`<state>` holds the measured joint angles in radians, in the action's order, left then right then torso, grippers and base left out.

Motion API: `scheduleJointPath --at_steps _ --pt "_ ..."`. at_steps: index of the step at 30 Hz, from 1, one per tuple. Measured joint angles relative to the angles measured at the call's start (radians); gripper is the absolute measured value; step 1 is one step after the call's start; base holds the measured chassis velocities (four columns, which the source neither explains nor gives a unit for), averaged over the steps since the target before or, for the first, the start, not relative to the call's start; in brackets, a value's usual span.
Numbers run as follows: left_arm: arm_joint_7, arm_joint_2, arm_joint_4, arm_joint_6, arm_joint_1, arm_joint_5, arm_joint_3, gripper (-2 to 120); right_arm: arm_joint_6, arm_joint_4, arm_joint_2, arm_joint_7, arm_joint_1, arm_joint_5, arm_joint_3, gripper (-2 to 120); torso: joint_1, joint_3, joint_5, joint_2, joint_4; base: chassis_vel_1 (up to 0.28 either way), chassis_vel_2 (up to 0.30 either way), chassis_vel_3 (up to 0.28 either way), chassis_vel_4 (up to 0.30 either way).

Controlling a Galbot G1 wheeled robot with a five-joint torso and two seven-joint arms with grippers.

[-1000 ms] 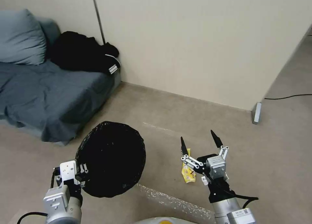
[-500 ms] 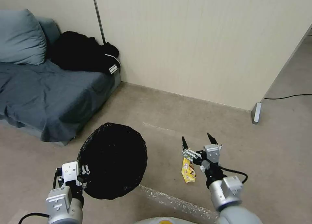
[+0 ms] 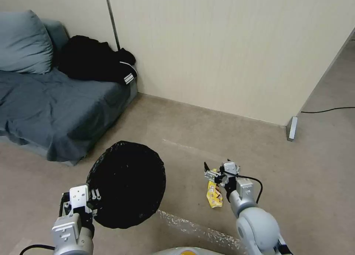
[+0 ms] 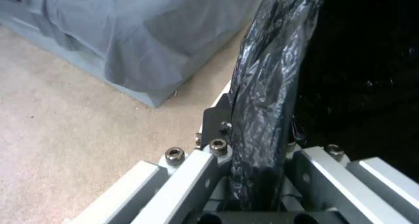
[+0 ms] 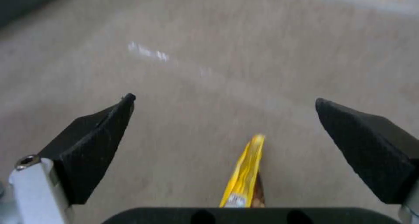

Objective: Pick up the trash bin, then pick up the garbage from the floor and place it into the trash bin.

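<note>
Below, we recorded beige carpet with open floor beyond our spread right gripper (image 3: 216, 170), whose fingers straddled the yellow wrapper (image 3: 214, 193). Our left gripper (image 3: 91, 203) clamped the trash bin (image 3: 127, 183) rim, sofa (image 3: 55, 110) beyond it, wall (image 3: 229, 55) ahead.

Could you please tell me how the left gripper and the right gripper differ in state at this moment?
The left gripper is shut on the trash bin, pinching its bag-lined rim; the right gripper is open and holds nothing. The left one carries the bin off the floor; the right one is low over the floor, jaws either side of the yellow wrapper.
</note>
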<state>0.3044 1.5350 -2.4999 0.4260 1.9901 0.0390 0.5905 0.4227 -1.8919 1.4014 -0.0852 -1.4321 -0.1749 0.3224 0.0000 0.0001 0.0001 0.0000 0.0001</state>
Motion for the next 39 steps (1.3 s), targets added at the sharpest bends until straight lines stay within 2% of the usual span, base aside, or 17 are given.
scheduleJointPath --at_steps 4,12,19,21,24,35,36,38,39 --pt "0.0 0.0 0.0 0.0 0.004 -0.011 -0.004 2 -0.003 0.085 0.002 -0.003 0.032 -0.003 -0.022 100 0.0 0.0 -0.0001 0.0 0.0 0.0 0.0 0.0 0.0" --pt "0.002 -0.01 0.0 0.0 0.018 -0.021 -0.001 2 -0.066 0.284 0.034 0.01 0.068 0.057 -0.044 98 0.0 0.0 -0.0001 0.0 -0.0001 0.0 0.0 0.0 0.0" --pt "0.004 -0.016 0.0 0.0 0.022 -0.026 -0.009 2 -0.08 0.345 0.045 0.015 0.09 0.072 -0.045 96 0.0 0.0 -0.0001 0.0 0.0 0.0 0.0 0.0 0.0" --pt "0.006 -0.017 0.0 -0.002 0.022 -0.031 -0.011 2 -0.088 0.366 0.047 0.022 0.097 0.073 -0.042 90 0.0 0.0 -0.0001 0.0 -0.0001 0.0 0.0 0.0 0.0" --pt "0.007 -0.018 0.0 -0.006 0.022 -0.032 -0.013 2 -0.1 0.392 0.05 0.028 0.106 0.073 -0.036 88 0.0 0.0 -0.0002 0.0 -0.0001 0.0 0.0 0.0 0.0" --pt "0.011 -0.018 0.0 -0.016 0.02 -0.04 -0.024 2 -0.15 0.507 0.068 0.043 0.166 0.078 -0.02 86 0.0 0.0 -0.0001 0.0 0.0 0.0 0.0 0.0 0.0" --pt "0.012 -0.017 0.0 -0.017 0.02 -0.04 -0.024 2 -0.152 0.513 0.068 0.043 0.168 0.078 -0.02 84 0.0 0.0 0.0 0.0 -0.0001 0.0 0.0 0.0 0.0" --pt "0.014 -0.017 0.0 -0.017 0.02 -0.04 -0.024 2 -0.171 0.55 0.074 0.044 0.187 0.083 -0.016 72 0.0 0.0 0.0 0.0 -0.0001 0.0 0.0 0.0 0.0" --pt "0.014 -0.017 0.0 -0.017 0.02 -0.04 -0.024 2 -0.171 0.55 0.074 0.044 0.187 0.083 -0.016 72 0.0 0.0 0.0 0.0 -0.0001 0.0 0.0 0.0 0.0"
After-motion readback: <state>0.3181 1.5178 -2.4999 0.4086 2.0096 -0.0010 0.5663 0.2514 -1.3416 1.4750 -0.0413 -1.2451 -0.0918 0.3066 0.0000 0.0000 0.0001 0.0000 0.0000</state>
